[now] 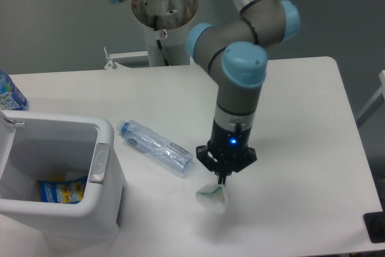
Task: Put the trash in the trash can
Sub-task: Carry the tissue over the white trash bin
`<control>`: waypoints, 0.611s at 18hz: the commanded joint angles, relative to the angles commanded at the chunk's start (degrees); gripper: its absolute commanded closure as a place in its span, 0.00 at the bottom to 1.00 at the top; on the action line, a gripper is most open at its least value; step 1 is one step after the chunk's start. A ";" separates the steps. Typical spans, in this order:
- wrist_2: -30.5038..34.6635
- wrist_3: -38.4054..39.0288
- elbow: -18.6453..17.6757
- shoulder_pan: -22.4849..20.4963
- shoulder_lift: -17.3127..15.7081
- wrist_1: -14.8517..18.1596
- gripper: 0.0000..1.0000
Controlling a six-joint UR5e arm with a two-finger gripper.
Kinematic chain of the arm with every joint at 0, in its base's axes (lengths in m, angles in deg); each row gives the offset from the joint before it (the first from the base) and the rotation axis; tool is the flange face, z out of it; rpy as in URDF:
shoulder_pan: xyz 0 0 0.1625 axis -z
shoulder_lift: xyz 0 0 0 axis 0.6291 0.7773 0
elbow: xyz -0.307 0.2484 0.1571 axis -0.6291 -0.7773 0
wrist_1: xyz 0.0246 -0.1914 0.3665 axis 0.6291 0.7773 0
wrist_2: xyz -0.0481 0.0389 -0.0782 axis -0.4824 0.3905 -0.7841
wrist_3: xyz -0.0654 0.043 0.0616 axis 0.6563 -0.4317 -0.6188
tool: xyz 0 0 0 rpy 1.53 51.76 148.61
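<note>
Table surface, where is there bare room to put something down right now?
The table is bare right of the gripper, out to the far and right edges, and in a strip behind the water bottle. It is crowded front left: trash can, water bottle, and the white packet hanging from the gripper.

Two bottles (154, 146) (10, 93), one bin (105, 167), possibly two packets (213, 197) (62, 189).

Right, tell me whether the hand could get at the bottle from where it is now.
Probably not yet: the hand is shut on the packet. The bottle itself lies open on the table beside it, nothing over it.
</note>
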 joint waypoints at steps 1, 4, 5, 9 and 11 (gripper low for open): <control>-0.44 2.28 0.62 0.18 -0.44 0.00 0.96; -3.24 6.60 2.03 0.53 -2.64 0.00 0.97; -4.56 7.66 2.64 0.53 -3.16 0.00 0.97; -7.12 12.49 5.98 2.81 -5.10 0.00 0.97; -8.26 14.43 6.42 4.39 -6.50 0.00 0.97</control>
